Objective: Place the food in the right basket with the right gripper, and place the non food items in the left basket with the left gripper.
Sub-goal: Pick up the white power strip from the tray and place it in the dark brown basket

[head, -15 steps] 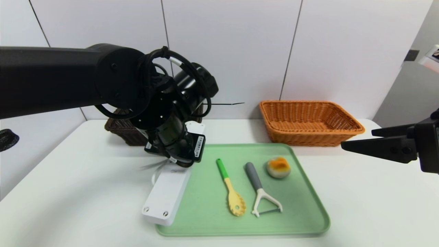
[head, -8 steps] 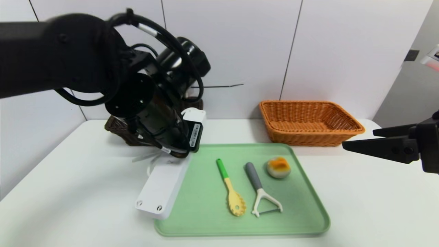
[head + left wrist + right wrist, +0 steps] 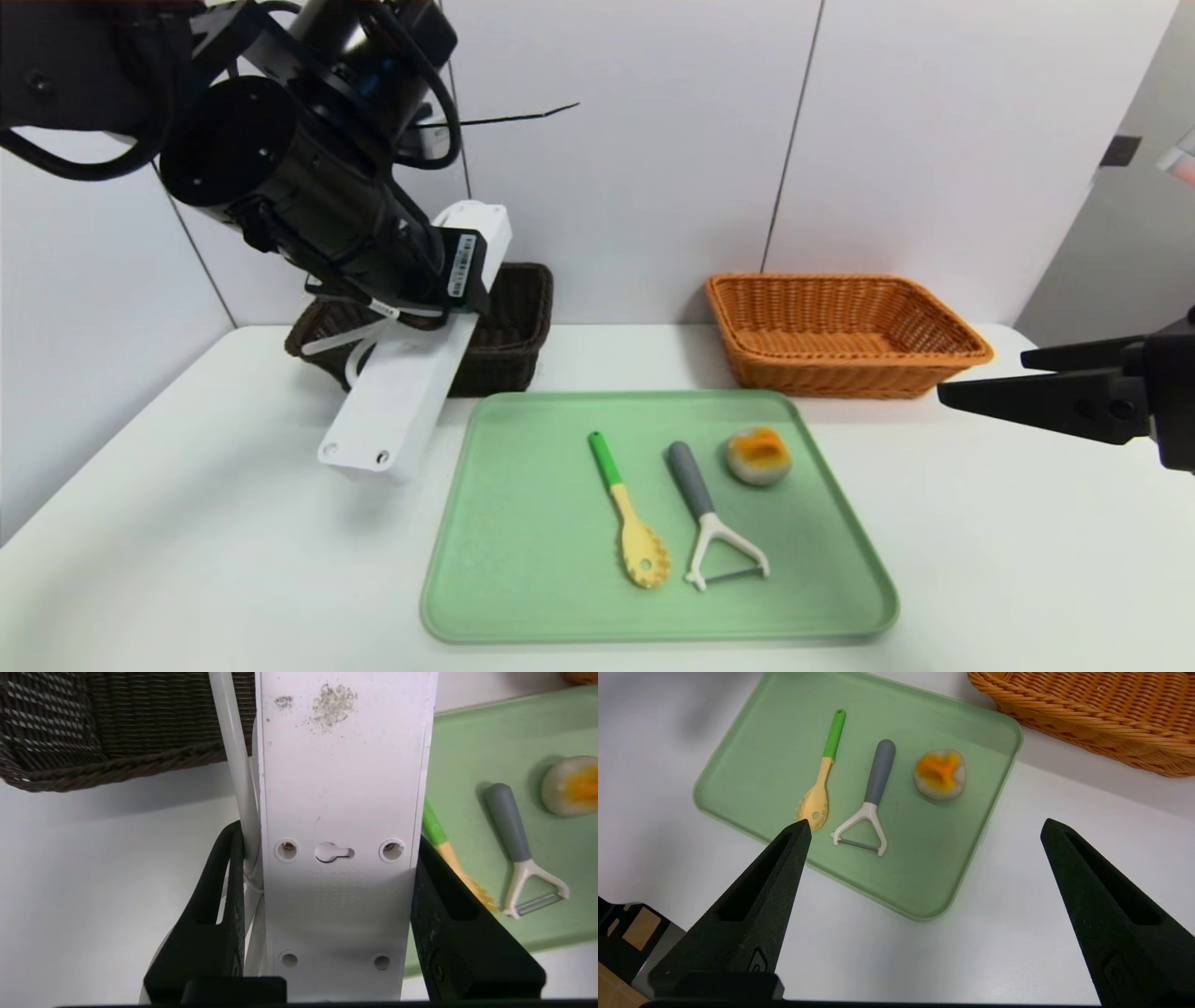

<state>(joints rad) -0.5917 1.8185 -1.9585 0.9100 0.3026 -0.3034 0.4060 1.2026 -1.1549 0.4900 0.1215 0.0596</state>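
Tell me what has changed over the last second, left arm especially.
The left tool, shut on the white power strip, has lifted it off the green tray edge and carried it up toward the dark basket. The spoon, peeler and bun have not moved; the right tool stays parked and open by the orange basket.

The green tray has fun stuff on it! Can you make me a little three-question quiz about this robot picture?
1. True or false: the left pincer is shut on the white power strip.
2. Which thing on the green tray is food?
A. pasta spoon
B. peeler
C. round bun
3. Fill in: the right pincer is ____, holding nothing.

Key: 1 true; 2 C; 3 open
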